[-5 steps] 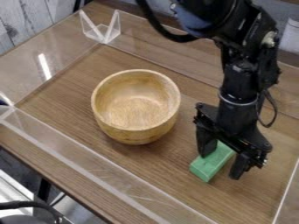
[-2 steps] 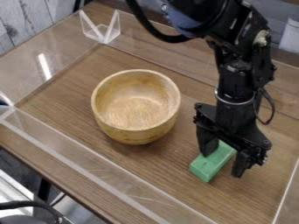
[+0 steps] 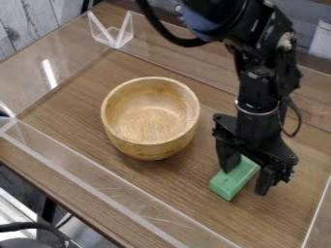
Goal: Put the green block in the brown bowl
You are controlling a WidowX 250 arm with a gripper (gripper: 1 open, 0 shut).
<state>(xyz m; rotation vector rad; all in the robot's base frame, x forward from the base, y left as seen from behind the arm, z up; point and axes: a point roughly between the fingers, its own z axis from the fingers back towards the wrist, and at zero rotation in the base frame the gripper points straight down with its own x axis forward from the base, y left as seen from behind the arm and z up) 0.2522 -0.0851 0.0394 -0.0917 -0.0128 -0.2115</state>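
One brown bowl (image 3: 150, 118), one green block (image 3: 231, 182) and one robot arm (image 3: 258, 73) are in view. There is one bench (image 3: 84, 92). One small clear rack-like holder (image 3: 112, 31) stands at its far side, making one of each kind.

Bare bench (image 3: 73, 108) runs from the far-left end past the brown bowl (image 3: 151, 117), and a further open strip lies between the bowl and the black end effector (image 3: 241, 174). The bowl's thick wall stands up in the middle, though its mouth is open from above with nothing inside. Far off, a clear angular stand (image 3: 111, 31) blocks a small patch near the edge.
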